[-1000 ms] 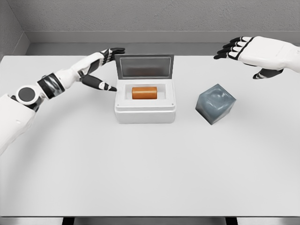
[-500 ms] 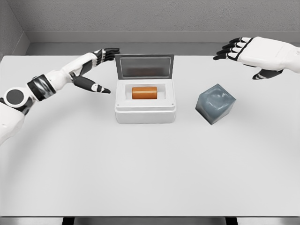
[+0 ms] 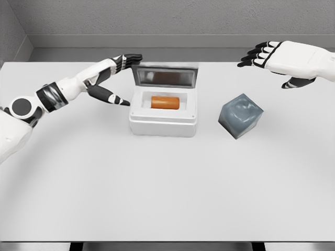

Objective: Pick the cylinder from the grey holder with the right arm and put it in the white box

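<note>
The orange cylinder (image 3: 165,102) is lying on its side inside the white box (image 3: 164,124) at upper centre of the frame, the lid (image 3: 166,76) standing up behind it. I am holding my left hand (image 3: 111,78) just beside the box's left wall, fingers spread, gripping nothing. My right hand (image 3: 277,57) is hovering at upper right, fingers apart and empty, above the grey holder (image 3: 240,116) on the tabletop (image 3: 167,188).

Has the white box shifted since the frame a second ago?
Yes. The white box has slid and turned slightly toward the grey holder, which stayed put; its lid moved right too, next to the left hand.
</note>
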